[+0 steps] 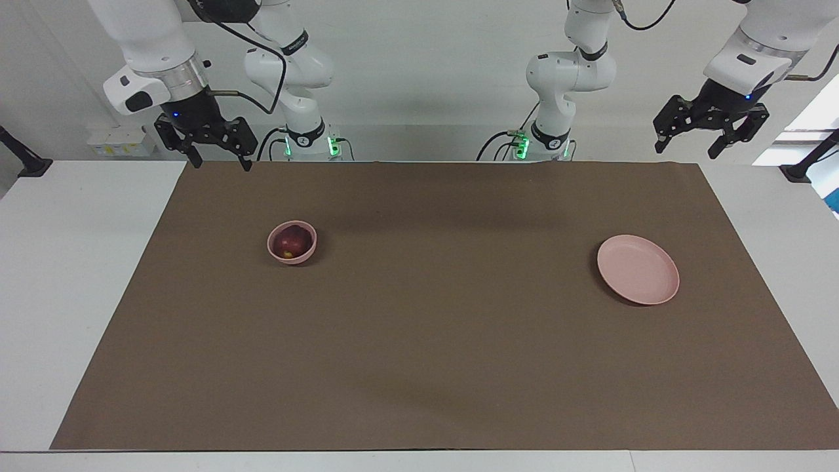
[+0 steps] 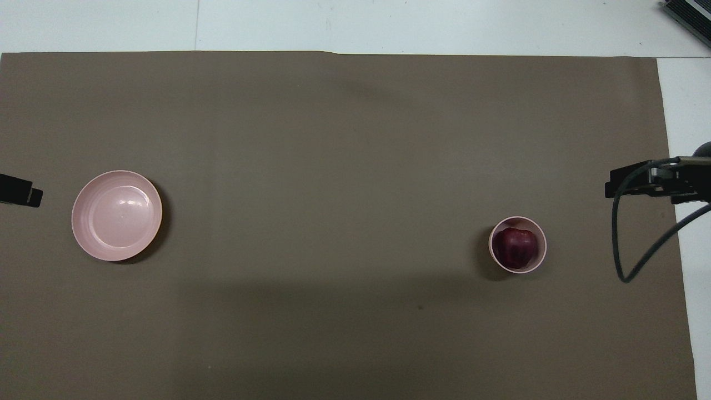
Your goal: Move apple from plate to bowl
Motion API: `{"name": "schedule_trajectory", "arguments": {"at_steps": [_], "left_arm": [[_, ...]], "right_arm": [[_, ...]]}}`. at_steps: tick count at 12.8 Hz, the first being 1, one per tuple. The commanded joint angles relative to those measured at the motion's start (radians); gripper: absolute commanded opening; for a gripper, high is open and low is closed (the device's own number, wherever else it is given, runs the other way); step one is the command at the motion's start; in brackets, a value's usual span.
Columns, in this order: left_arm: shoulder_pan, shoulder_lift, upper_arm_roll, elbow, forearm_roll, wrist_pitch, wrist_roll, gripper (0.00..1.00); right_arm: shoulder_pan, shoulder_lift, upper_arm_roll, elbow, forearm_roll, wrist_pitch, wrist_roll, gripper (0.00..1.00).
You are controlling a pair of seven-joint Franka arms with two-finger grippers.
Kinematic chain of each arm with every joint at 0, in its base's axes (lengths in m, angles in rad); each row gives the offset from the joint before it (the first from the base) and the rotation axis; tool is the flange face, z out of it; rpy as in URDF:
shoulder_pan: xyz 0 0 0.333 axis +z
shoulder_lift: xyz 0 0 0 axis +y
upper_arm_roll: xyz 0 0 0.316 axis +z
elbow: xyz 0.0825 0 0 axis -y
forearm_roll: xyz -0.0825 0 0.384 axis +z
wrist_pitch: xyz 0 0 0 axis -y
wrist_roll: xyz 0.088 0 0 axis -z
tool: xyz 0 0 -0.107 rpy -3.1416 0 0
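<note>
Brown tabletop point(image 1: 419, 367) comes first. Both pincers hang apart and empty: right pincer point(image 1: 219, 157) up above the bowl point(image 1: 292, 242), left pincer point(image 1: 711, 141) above the plate point(image 1: 638, 269). Inside the bowl sits the apple point(image 1: 292, 241), firm, smooth, slippery; pinch its round sides.

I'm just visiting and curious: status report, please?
Left gripper and right gripper both open, raised over the table, waiting. Apple sits in the bowl; plate bare. Nothing in the way.
</note>
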Motion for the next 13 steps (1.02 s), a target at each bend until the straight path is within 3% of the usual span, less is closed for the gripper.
{"name": "schedule_trajectory", "arguments": {"at_steps": [1, 13], "left_arm": [[-0.016, -0.026, 0.007, -0.028, 0.024, -0.006, -0.013, 1.00], [-0.004, -0.026, 0.015, -0.028, 0.024, -0.006, -0.013, 1.00]], "right_arm": [[-0.007, 0.014, 0.009, 0.022, 0.000, -0.017, 0.023, 1.00], [-0.004, 0.002, 0.009, 0.003, 0.000, -0.021, 0.022, 1.00]]}}
